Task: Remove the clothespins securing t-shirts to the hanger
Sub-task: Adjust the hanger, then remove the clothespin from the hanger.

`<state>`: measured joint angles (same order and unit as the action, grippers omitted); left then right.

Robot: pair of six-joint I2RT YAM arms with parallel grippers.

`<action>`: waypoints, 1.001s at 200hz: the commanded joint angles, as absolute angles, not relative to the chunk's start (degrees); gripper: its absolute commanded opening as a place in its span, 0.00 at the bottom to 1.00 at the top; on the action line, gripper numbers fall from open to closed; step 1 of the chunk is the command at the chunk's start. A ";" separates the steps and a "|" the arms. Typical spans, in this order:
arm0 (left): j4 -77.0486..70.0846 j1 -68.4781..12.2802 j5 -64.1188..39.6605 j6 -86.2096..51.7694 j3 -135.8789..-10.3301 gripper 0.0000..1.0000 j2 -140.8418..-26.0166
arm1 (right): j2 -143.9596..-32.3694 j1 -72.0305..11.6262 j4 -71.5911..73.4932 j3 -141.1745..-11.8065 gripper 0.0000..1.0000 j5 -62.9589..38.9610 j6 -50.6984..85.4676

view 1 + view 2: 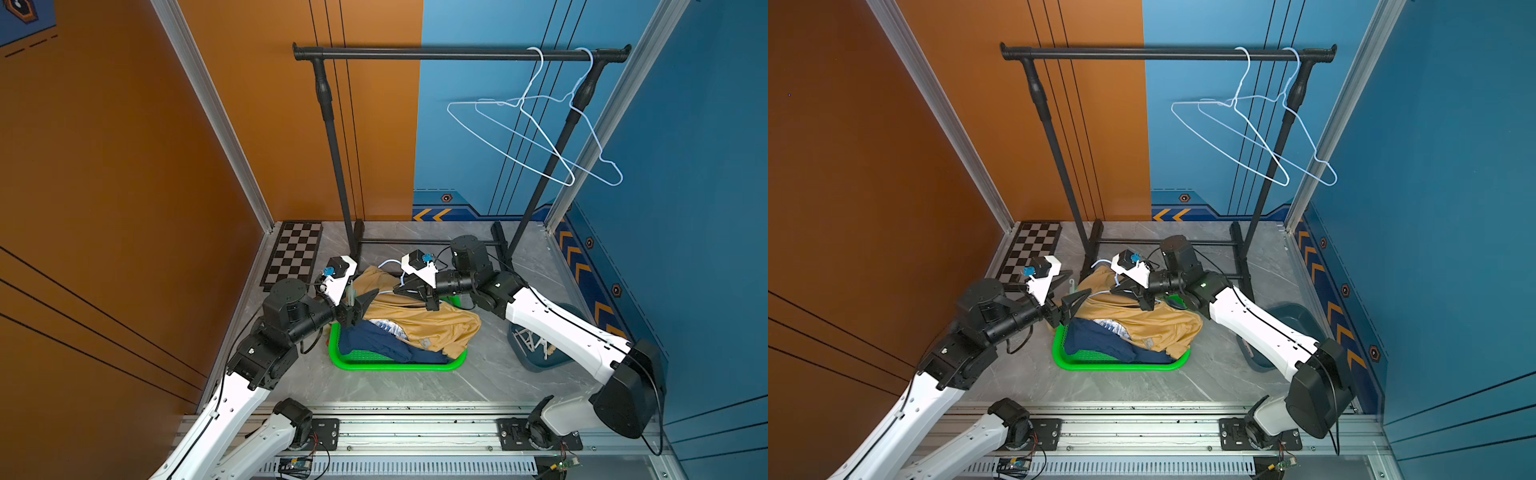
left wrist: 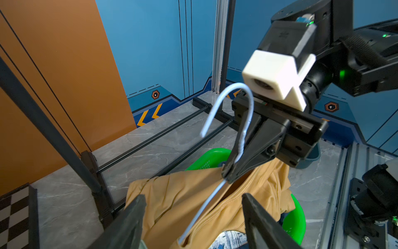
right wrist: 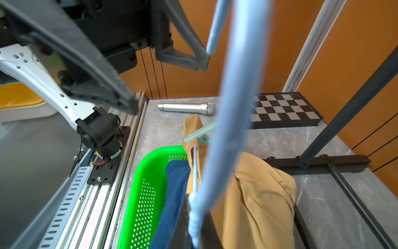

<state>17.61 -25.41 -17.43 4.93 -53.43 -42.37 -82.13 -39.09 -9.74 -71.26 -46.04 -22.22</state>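
Observation:
A mustard-yellow t-shirt [image 1: 428,322] hangs on a pale blue wire hanger [image 2: 247,101] and drapes over a dark navy t-shirt [image 1: 374,340] in the green basket [image 1: 395,366]. My right gripper [image 2: 227,175] is shut on the hanger's neck, just above the shirt's collar. A pale green clothespin [image 3: 197,135] clips the yellow shirt's shoulder to the hanger's end. My left gripper [image 2: 193,217] is open at that shoulder. The clothespin [image 1: 1072,285] stands between its fingers, close to one of them. Whether they touch I cannot tell.
Two bare wire hangers [image 1: 532,137] hang at the right end of the black rack's bar [image 1: 415,53]. A dark blue bin [image 1: 540,361] with several clothespins sits under my right arm. A chessboard [image 1: 295,253] and a silver microphone [image 3: 187,107] lie at the left.

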 commanded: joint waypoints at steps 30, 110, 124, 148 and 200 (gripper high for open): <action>26.89 -19.86 -27.35 11.91 -58.13 0.79 -40.39 | -72.58 -44.22 -16.61 -71.40 0.00 -36.52 -45.34; 35.49 -15.03 -32.10 25.33 -58.49 0.84 -36.99 | -65.48 -51.94 -22.37 -64.29 0.00 -10.45 -78.52; 35.46 -15.03 -34.07 28.65 -55.01 0.85 -35.89 | -65.27 -53.84 -22.37 -62.44 0.00 -5.70 -84.55; 35.50 -15.11 -35.74 33.04 -51.11 0.85 -35.25 | -64.48 -56.04 -19.36 -59.35 0.00 -0.68 -91.79; 35.46 -16.84 -34.01 45.83 -46.54 0.85 -36.61 | -62.74 -58.21 -14.73 -57.29 0.00 2.17 -102.46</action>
